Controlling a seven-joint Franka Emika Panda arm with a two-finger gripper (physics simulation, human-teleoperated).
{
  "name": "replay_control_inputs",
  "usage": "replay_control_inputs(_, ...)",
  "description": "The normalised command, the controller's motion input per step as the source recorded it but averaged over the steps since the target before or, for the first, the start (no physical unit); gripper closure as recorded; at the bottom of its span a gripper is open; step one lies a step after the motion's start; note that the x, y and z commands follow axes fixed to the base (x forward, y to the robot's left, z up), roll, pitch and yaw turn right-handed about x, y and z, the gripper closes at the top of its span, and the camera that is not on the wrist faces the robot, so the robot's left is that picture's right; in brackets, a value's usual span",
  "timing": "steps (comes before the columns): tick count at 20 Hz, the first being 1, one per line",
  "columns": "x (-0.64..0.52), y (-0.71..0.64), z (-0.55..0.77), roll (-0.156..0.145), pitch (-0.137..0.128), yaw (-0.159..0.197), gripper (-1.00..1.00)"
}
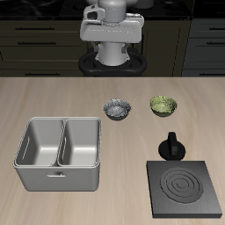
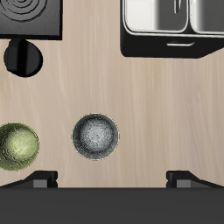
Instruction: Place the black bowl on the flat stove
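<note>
One black bowl (image 1: pixel 118 109), one flat stove (image 1: pixel 185 188).

Speckled grey black bowl (image 1: pixel 118 109), green-yellow bowl (image 1: pixel 163 105), ringed black flat stove (image 1: pixel 185 188).

A pale wood-grain worktop (image 1: pixel 53 97) stands before dark cabinet drawers (image 1: pixel 35 39) with slim handles, evenly lit.
</note>
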Motion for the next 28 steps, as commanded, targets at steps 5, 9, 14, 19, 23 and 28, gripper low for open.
replay_control_inputs(5,0.07,-0.04,-0.31,-0.026,0.028,0.009,-1.0)
replay_control_inputs(9,0.04,-0.15,-0.3,-0.058,0.005,0.01,-1.0)
replay_control_inputs(14,0.03,-0.02,-0.22,-0.022,0.017,0.002,-1.0)
replay_control_inputs(19,0.02,-0.11,-0.38,-0.024,0.053,-0.036,-1.0)
replay_control_inputs(23,0.01,-0.08,-0.32,-0.031,0.025,-0.018,-1.0)
replay_control_inputs(28,0.03,-0.04,-0.34,-0.01,0.015,0.001,-1.0)
